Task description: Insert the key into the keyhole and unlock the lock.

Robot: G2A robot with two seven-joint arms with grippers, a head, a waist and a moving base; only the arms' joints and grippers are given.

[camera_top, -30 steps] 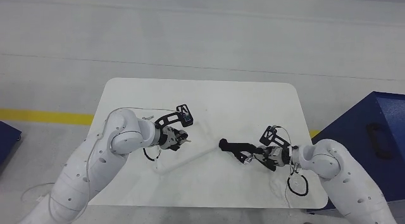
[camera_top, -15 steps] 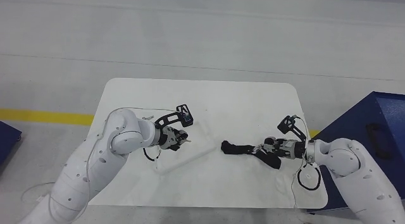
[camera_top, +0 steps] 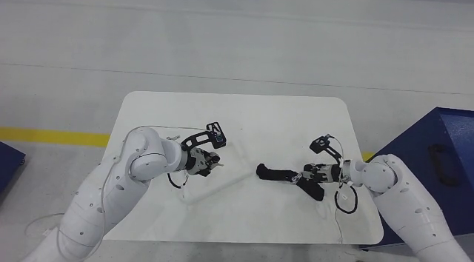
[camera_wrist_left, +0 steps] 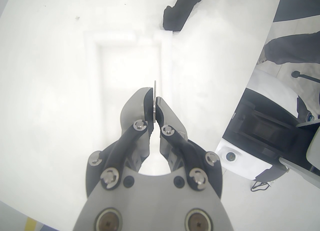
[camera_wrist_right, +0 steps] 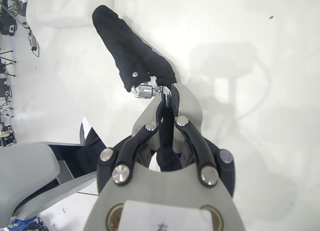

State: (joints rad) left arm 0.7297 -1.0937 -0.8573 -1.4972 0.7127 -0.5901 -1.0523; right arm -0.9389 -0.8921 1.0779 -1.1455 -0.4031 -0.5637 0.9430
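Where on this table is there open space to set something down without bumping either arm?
The far half of the table is bare, from its far edge to both arms. The near strip is crowded: the left end effector holds the key, the right end effector grips the lock between them, and a cable loop sits near the right corner.

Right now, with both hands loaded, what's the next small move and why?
Probably open the right hand and take a new grip on the lock: the left hand pinches the key, yet a wide gap of table separates them, and the right hand grips the lock near its metal fitting.
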